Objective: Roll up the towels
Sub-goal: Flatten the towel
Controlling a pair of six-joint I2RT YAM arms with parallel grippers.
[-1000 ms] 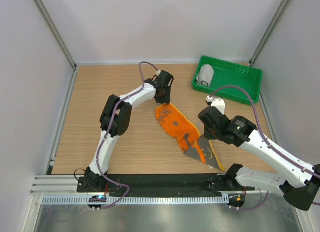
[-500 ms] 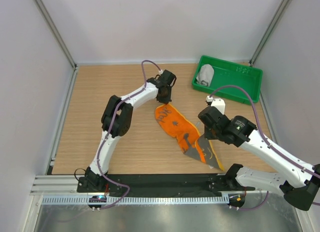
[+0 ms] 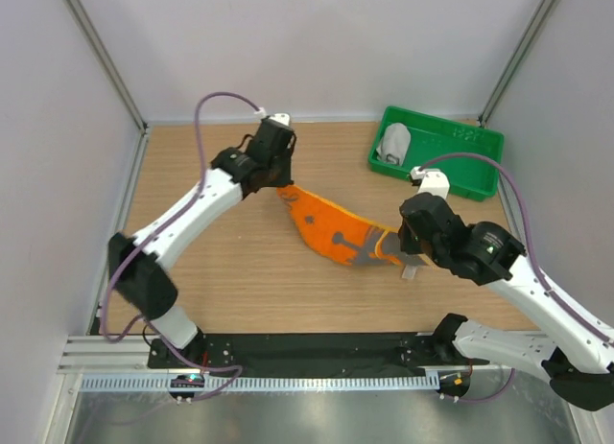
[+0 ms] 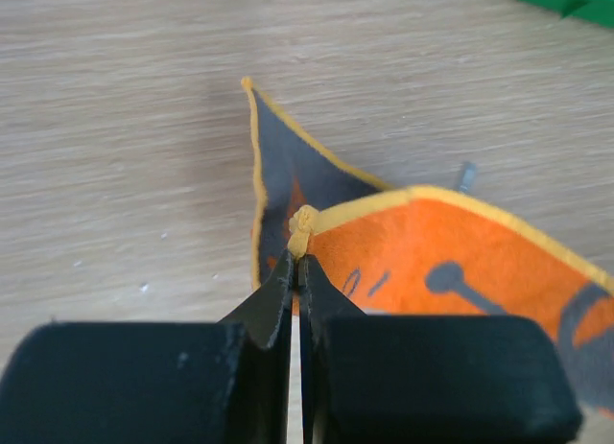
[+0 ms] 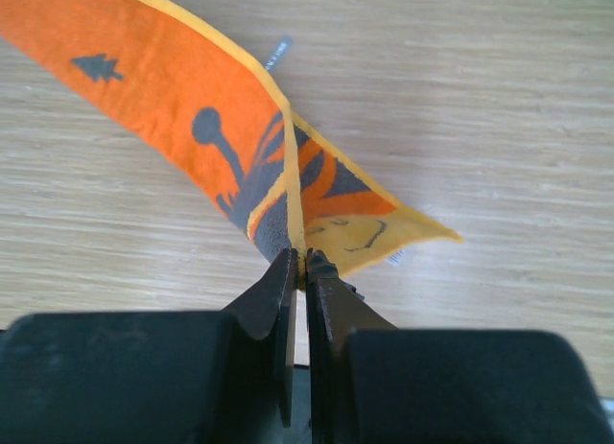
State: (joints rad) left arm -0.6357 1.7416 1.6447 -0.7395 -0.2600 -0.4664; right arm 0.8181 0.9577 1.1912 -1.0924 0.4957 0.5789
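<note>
The left gripper and right gripper each pinch tight on one end of the orange towel, which is strung between them over the table. The grey towel sits in the green tray, well apart. The orange one's tag is too small to read.

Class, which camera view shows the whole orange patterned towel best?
Top external: the orange towel shows end to end, held between the left gripper and right gripper. The left wrist view shows one pinched corner, grey backing and part of the orange face; the right wrist view the other pinched end and much of the orange length.
</note>
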